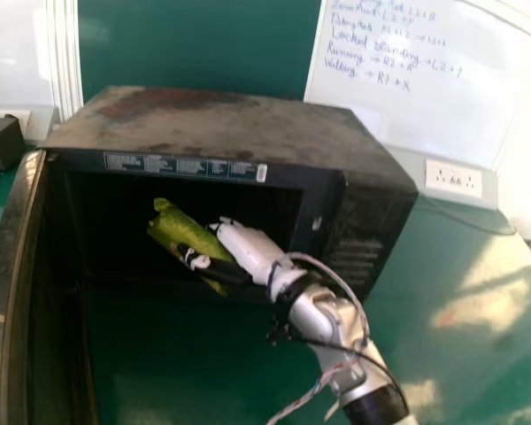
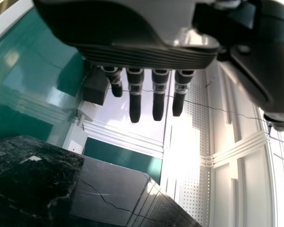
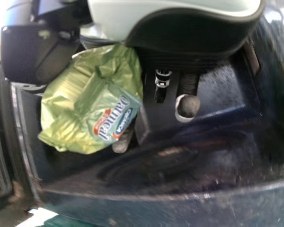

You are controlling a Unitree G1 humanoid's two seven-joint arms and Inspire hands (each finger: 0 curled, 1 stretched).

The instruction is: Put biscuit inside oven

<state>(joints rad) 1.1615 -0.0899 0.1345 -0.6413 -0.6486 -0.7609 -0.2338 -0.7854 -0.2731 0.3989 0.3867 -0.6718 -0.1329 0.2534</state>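
In the head view, the right hand is near the middle of the frame, its arm slanting in from the lower right with loose wires along it. Its fingers and thumb are closed around the green biscuit packet, which is tilted, left of centre, against the dark opening of the oven; how deep the packet sits cannot be told. The right wrist view shows the packet's crinkled wrapper gripped beside dark, glossy surfaces. The oven spans the middle and upper left, with its door swung open along the left edge, on the green table. At upper right are a whiteboard with handwriting and a wall socket; a dark box lies at the upper left edge. In the left wrist view, the left hand has its fingers extended, holding nothing.
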